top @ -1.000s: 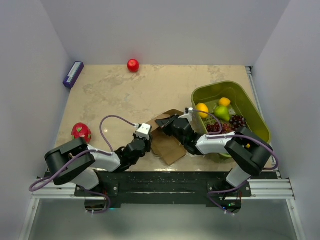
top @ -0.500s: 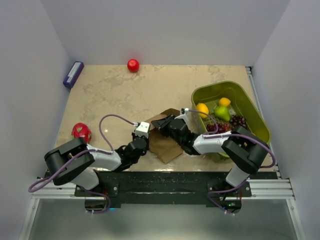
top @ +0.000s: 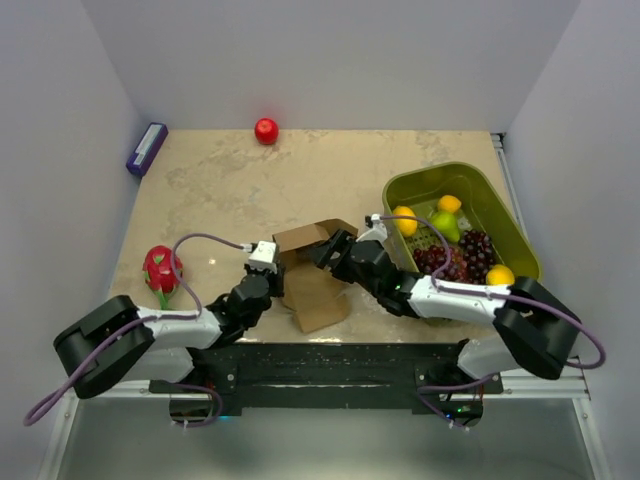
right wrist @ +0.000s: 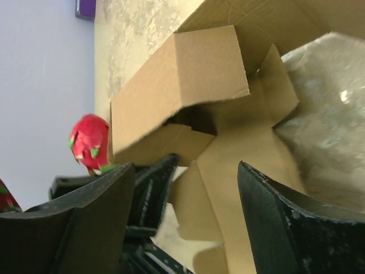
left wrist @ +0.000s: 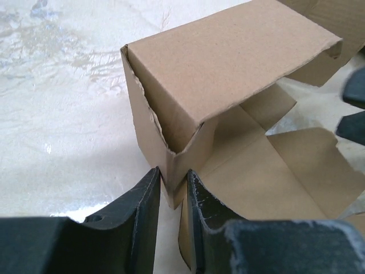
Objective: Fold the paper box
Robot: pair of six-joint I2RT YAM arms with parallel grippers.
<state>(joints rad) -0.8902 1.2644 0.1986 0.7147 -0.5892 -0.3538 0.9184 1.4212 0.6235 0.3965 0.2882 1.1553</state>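
**Paper box** [top: 310,265]: brown card, part-erected. One wall and a top panel were raised; some other flaps also stood up off the bench [top: 220,190]. It stood near the green basket [top: 495,195], just to its left.

**Left hand** [left wrist: 171,188]: narrow, pinching the box's near bottom corner.

**Right hand** [right wrist: 187,171]: wide, holding nothing, poised over the flaps on the basket side.

**Handling:** the raised wall looked best anchored by the pinch, with the next flap lifted along its crease, not mid-panel.

**Edges:** the corner seam was ragged and looked likely to buckle.

**Room:** bare bench lay beyond the box, away from the basket. The basket's wall looked likely to crowd the right arm.
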